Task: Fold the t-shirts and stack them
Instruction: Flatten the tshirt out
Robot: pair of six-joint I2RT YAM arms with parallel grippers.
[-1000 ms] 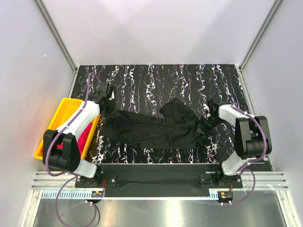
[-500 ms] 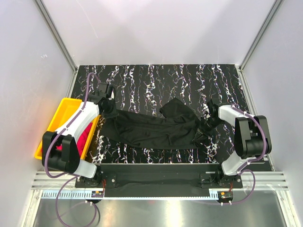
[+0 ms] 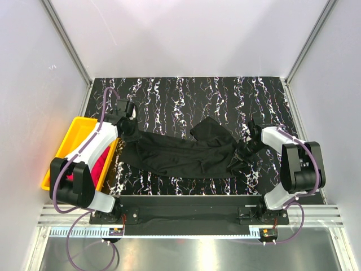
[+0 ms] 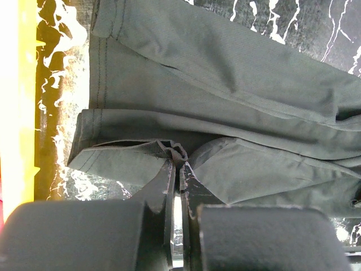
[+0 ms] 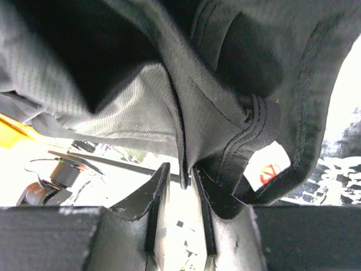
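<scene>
little has shifted since before: right arm's elbow moved out a touch, cloth unchanged. black t-shirt (image 3: 180, 153) lies stretched on the table (image 3: 186, 96), unfolded. left gripper (image 4: 179, 161) is pressed together on its hem; right gripper (image 5: 183, 169) is still part open around a fold by the collar label. pink t-shirt (image 3: 100, 165) sits in the yellow tray (image 3: 76, 127) — no fold, no stack yet.

The black, white-veined bench (image 3: 186, 93) carries a crumpled black t-shirt (image 3: 180, 155) stretched left to right across its middle, with a yellow tray (image 3: 70, 135) at its left edge
</scene>
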